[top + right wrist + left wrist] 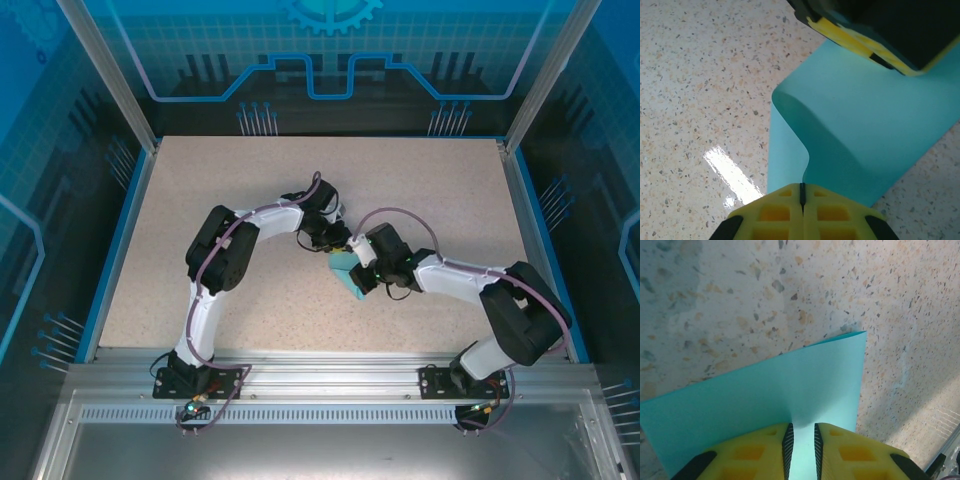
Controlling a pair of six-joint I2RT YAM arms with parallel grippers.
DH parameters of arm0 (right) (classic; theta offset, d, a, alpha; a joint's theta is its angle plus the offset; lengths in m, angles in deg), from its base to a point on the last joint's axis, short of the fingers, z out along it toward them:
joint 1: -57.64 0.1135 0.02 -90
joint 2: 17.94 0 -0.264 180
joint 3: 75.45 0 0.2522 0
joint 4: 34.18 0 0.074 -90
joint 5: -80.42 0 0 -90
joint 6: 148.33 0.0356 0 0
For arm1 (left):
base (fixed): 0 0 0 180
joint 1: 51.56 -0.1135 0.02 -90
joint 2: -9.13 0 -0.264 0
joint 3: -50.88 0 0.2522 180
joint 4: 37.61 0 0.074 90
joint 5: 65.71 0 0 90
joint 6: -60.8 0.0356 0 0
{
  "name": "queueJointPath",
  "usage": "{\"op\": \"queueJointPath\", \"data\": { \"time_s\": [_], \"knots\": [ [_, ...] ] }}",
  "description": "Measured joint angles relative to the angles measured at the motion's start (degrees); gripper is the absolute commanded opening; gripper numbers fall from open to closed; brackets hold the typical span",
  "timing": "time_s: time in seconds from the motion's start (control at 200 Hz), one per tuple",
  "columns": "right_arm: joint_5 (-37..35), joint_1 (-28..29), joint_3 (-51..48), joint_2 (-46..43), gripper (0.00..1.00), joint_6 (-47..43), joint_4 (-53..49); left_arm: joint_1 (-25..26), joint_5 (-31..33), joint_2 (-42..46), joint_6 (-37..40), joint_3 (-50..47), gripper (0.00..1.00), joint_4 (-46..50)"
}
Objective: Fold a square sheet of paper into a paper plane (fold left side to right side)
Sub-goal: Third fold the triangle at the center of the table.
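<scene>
**Blue sheet bowed over between two tools at mid-tabletop**

The square sheet of paper point(875, 125) sits at the centre of the speckled, stone-look tabletop point(250, 200), right where the two arms meet. It is thin, smooth, plain light-blue stock, and it is not lying flat. In the right wrist view one side lifts off the surface and rolls over in a soft, rounded bend with no sharp crease. From that camera its long run goes from lower left up to upper right. From above, it shows as a small teal strip slanting from upper left to lower right.

The right tool point(801, 202) has its yellow ribbed fingers pressed tight together, and the sheet's raised edge is pinched in the seam between them.

The left tool point(801, 445) comes in from the far end of the sheet. Its jaws stand a narrow slit apart, dark pads facing each other, with the flat blue face showing through the gap. Beyond them, one crisp square corner of the paper points away across the terrazzo, its edges straight and clean.
</scene>
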Motion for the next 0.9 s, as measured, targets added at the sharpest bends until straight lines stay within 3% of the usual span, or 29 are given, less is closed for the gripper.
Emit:
{"op": "queueJointPath", "data": {
  "time_s": [0.9],
  "knots": [
    [1.1,-4.2,4.3,7.1,0.0,2.9,-2.9,0.3,0.9,-0.6,0.0,1.4,0.22,1.9]
  ]
}}
